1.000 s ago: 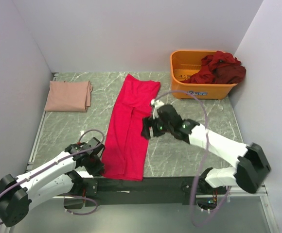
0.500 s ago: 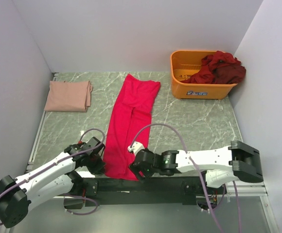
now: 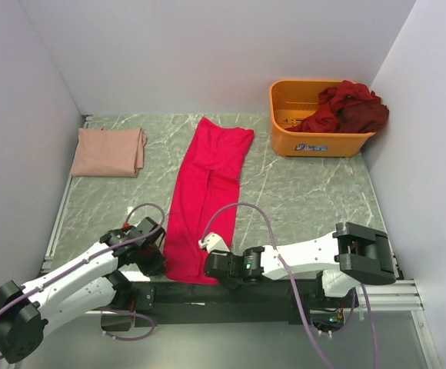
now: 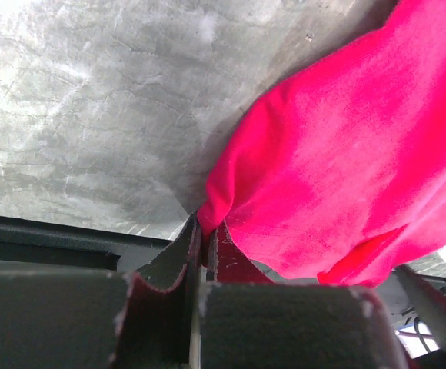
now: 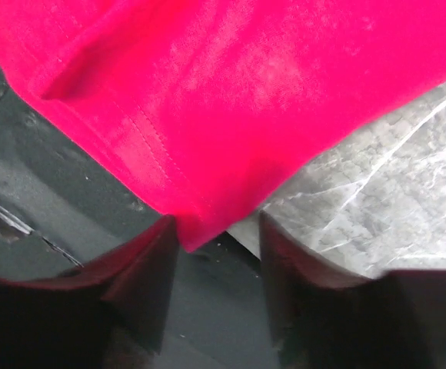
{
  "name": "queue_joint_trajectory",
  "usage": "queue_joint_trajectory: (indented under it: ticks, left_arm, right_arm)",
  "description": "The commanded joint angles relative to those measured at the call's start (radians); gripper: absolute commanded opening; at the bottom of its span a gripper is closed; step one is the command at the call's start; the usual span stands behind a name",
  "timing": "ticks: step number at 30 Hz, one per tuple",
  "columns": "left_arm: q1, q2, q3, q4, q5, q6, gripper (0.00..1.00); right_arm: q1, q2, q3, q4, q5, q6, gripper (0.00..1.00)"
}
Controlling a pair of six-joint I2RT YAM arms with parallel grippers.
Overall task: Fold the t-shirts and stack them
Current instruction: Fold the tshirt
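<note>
A bright pinkish-red t-shirt (image 3: 208, 192), folded into a long strip, runs from the back of the table to its near edge. My left gripper (image 3: 156, 256) is at the strip's near left corner. In the left wrist view, the left gripper (image 4: 205, 227) is shut on that corner of the red cloth (image 4: 338, 154). My right gripper (image 3: 212, 268) is low at the near right corner. In the right wrist view, the right gripper (image 5: 217, 221) is open, and the tip of the red cloth (image 5: 231, 92) hangs between its fingers. A pale pink t-shirt (image 3: 108, 151) lies folded at the back left. Dark maroon t-shirts (image 3: 347, 108) are heaped in the bin.
An orange plastic bin (image 3: 292, 115) stands at the back right corner. White walls close in the table on the left, back and right. A black rail (image 3: 208, 292) runs along the near edge under both grippers. Grey marble tabletop (image 3: 307, 192) shows right of the red strip.
My right arm swung from the strip's right edge down to its near right corner, and its jaws narrowed. My left gripper closed on the near left corner.
</note>
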Motion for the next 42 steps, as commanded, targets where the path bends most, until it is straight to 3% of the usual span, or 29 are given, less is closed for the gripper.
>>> queue_joint_trajectory:
  ticks: [1, 2, 4, 5, 9, 18, 26, 33, 42]
  left_arm:
    - [-0.004, -0.025, 0.034, -0.011, -0.022, 0.008, 0.01]
    - [-0.003, -0.036, 0.045, -0.014, -0.022, 0.009, 0.01]
    - [-0.004, -0.05, 0.078, -0.029, -0.022, 0.011, 0.01]
    - [-0.003, -0.053, 0.089, -0.031, -0.022, 0.012, 0.01]
    - [-0.003, -0.051, 0.181, 0.003, -0.084, 0.046, 0.01]
    - [0.037, 0.292, 0.505, 0.184, -0.294, 0.173, 0.01]
    - [0.197, 0.554, 0.741, 0.345, -0.204, 0.325, 0.01]
    - [0.241, 0.798, 0.914, 0.373, -0.143, 0.422, 0.01]
    - [0.292, 0.955, 1.017, 0.388, -0.117, 0.45, 0.01]
  right_arm:
    - [0.007, -0.003, 0.038, -0.02, 0.077, 0.048, 0.38]
    - [0.008, -0.026, 0.038, -0.023, 0.084, 0.056, 0.18]
    - [0.008, -0.058, 0.037, -0.024, 0.096, 0.062, 0.03]
    - [0.008, -0.095, 0.038, -0.034, 0.105, 0.064, 0.01]
    - [-0.002, -0.173, 0.049, -0.06, 0.125, 0.071, 0.0]
    - [-0.337, -0.296, 0.087, 0.015, 0.006, -0.027, 0.0]
    - [-0.556, -0.108, 0.259, 0.048, -0.09, -0.035, 0.0]
    - [-0.685, 0.082, 0.406, -0.004, -0.127, -0.024, 0.0]
    - [-0.8, 0.242, 0.51, 0.005, -0.173, -0.044, 0.0]
